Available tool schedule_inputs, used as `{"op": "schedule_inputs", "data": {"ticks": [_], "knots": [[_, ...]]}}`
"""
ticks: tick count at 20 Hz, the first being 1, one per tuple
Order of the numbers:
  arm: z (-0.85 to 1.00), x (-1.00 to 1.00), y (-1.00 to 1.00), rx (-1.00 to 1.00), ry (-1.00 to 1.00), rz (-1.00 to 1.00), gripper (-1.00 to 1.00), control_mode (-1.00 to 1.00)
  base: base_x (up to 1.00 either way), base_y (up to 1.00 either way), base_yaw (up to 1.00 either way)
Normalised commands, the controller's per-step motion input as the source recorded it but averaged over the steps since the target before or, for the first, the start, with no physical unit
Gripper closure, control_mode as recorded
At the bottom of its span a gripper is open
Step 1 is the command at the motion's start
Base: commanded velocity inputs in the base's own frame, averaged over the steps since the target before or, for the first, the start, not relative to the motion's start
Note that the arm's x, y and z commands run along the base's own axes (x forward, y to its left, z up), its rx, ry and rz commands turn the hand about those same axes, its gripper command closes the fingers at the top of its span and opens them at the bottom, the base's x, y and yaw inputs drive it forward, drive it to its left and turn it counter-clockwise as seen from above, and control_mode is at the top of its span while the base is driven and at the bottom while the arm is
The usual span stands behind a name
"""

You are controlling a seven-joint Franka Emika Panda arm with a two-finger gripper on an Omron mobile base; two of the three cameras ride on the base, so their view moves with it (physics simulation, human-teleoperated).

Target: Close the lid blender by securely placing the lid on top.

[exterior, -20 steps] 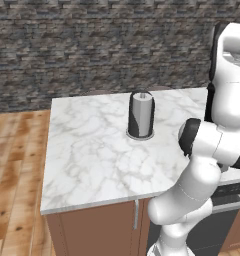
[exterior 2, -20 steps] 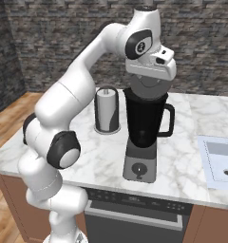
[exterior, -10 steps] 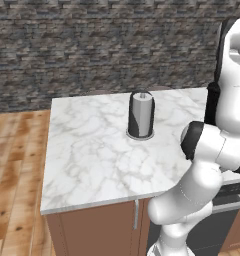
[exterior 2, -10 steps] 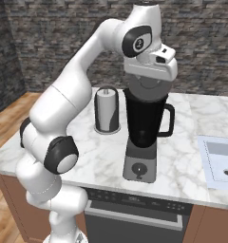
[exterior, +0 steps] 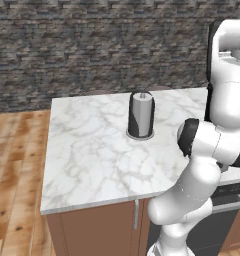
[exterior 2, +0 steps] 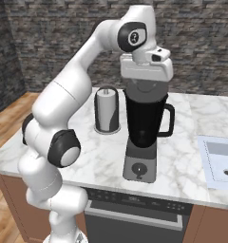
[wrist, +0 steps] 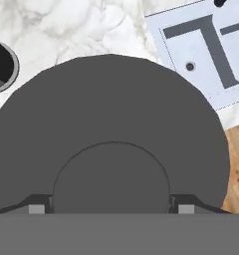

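Marble counter (exterior 2: 182, 156), lid (wrist: 111, 149) — round, dark grey

Left base view: high, behind the arm, looks forward and down across the marble counter (exterior: 92, 155) toward the stone wall; paper-towel roll (exterior: 141, 115) mid-counter, wood floor past the counter's left edge.

Right base view: opposite side, nearer, faces the counter's front edge; blender (exterior 2: 143, 128) central, roll just beside it, sink (exterior 2: 220, 159) at the right edge.

Both share counter, roll and wall.

Hand view: straight down, very close over the lid (wrist: 111, 144); counter and sink around its rim.
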Motion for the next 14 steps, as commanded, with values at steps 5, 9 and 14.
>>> {"op": "schedule_inputs", "data": {"ticks": [5,9,14], "knots": [[-0.04,-0.13,0.10,0.00,0.15,0.02,1.00,-1.00,0.00,0.00,0.00],[0.00,-0.16,0.16,0.00,0.21,0.01,1.00,-1.00,0.00,0.00,0.00],[-0.07,-0.12,0.05,0.01,0.18,0.03,1.00,-1.00,0.00,0.00,0.00]]}}
